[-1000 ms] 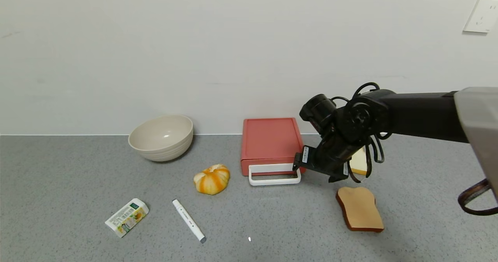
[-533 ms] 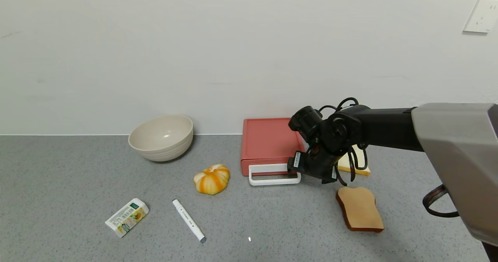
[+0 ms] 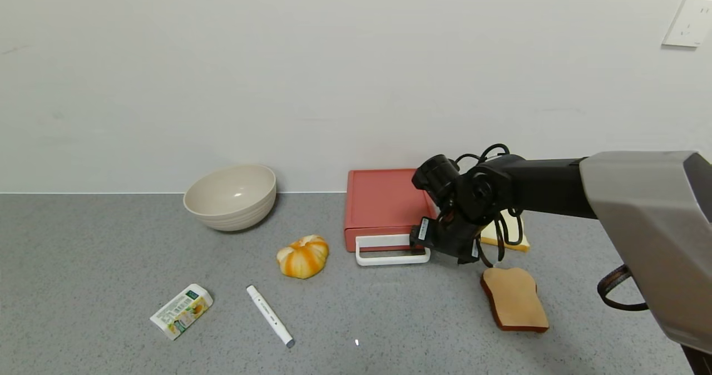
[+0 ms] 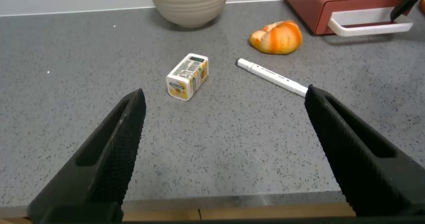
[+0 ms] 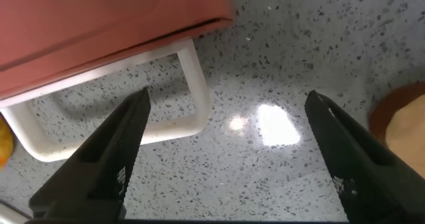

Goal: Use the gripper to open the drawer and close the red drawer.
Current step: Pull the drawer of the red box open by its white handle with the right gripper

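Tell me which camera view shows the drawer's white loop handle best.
The head view: nearly the whole white loop handle shows, with the right gripper at its right end. The right wrist view shows both ends up close; the left wrist view shows it far off.

My right gripper has come down and moved left. Before, it hung higher, off the right side of the red drawer. Now it sits low at the right end of the white handle, fingers spread wide.

The right end effector hides part of the white handle's right end in the head view.
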